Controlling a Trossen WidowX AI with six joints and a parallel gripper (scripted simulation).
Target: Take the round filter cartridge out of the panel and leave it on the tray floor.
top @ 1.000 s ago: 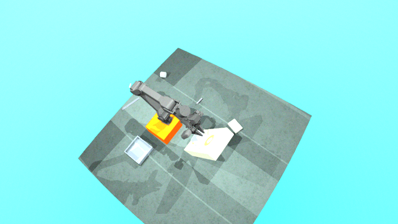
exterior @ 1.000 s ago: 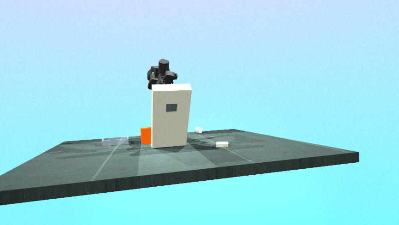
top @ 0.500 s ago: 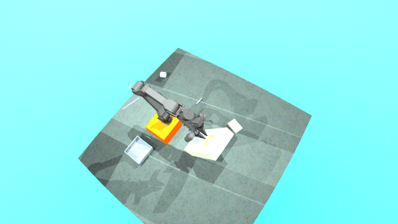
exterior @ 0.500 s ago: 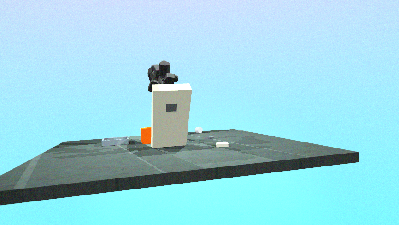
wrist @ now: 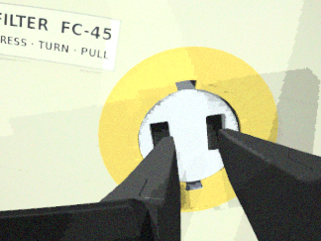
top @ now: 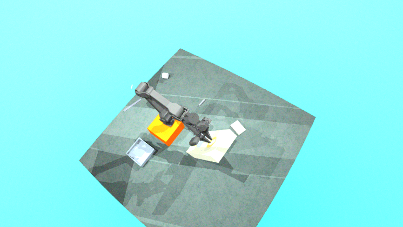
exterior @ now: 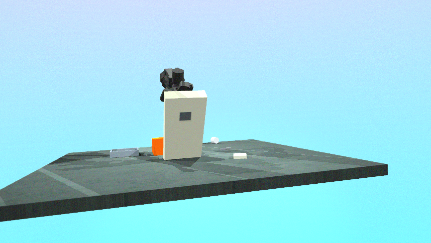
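The white round cartridge (wrist: 188, 105) sits in the service panel (top: 221, 150) (exterior: 183, 135) (wrist: 50, 163), inside a yellow ring (wrist: 116, 128). In the wrist view its left slot (wrist: 158, 132) and right slot (wrist: 214, 129) stand upright, side by side. My gripper (wrist: 196, 143) (top: 211, 140) is partly open with nothing between the fingers. Its left tip overlaps the lower right of the left slot, and its right tip overlaps the right edge of the right slot. Whether the tips touch the face or enter the slots cannot be told. The tray (top: 133, 159) (exterior: 124, 154) holds nothing that I can see.
An orange block (top: 160, 126) (exterior: 157, 146) under the arm stands between tray and panel. A white block (top: 238, 127) (exterior: 240, 156) lies beside the panel. A small white cylinder (top: 165, 75) (exterior: 214, 140) and a short grey bar (top: 201, 102) lie farther off.
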